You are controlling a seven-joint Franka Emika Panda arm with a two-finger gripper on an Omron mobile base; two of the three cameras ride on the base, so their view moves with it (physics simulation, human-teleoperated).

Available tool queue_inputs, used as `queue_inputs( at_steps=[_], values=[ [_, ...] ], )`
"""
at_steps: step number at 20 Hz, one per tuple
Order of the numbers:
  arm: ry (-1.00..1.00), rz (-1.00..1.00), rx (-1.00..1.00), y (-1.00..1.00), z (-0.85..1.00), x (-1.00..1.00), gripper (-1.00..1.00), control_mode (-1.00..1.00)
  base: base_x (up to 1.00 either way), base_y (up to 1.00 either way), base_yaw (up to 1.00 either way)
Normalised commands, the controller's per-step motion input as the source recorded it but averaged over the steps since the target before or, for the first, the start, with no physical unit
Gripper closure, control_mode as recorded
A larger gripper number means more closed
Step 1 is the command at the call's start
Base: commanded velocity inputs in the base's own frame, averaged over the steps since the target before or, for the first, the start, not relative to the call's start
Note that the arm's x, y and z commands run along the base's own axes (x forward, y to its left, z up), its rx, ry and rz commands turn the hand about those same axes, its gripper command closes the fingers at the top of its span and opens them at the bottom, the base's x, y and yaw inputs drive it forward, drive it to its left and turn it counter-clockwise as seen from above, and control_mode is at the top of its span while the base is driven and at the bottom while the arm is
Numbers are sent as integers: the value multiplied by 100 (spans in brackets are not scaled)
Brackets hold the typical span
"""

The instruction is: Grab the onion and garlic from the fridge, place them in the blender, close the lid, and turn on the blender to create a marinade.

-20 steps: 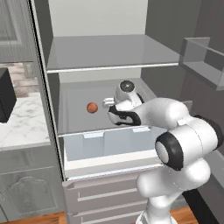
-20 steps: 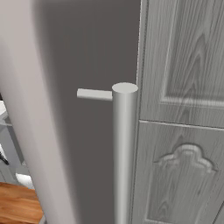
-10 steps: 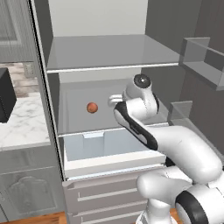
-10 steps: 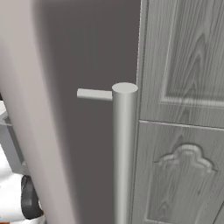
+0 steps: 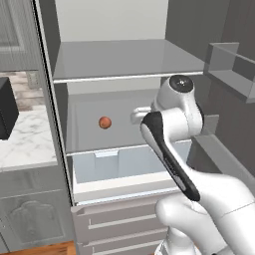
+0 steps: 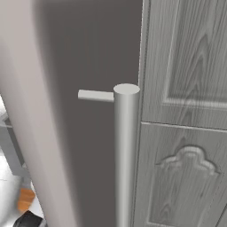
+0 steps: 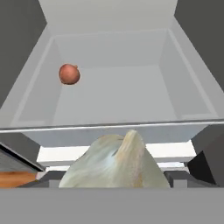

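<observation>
Garlic (image 7: 117, 162) is held in the wide-spread pincer (image 7: 117, 181), just outside the fridge (image 5: 124, 60). Onion (image 5: 104, 122) lies on the shelf. Withdrawal is best kept level and slow, clear of the drawer (image 5: 129, 167).

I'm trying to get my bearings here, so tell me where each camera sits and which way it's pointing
Left base view: behind the arm on its left, facing into the open fridge; the white arm rises at lower right, and the onion lies on a shelf.
Right base view: behind on the right, facing a fridge door handle and a wooden cabinet front.
Hand view: on the hand, looking into the shelf bay; the garlic sits close at the bottom.
Shared: left base and hand views both show the onion.
</observation>
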Motion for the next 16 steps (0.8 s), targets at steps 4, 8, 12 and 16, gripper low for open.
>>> queue_inputs(
  at_steps=[4,8,12,16],
  values=[
    [-6,6,2,-43,4,-78,100,-100,0,0,0],
    [0,-1,0,-2,0,0,100,-100,0,0,0],
    [0,0,0,0,0,-9,100,100,-35,4,2],
    [0,0,0,0,0,0,100,100,-58,65,21]
  ],
)
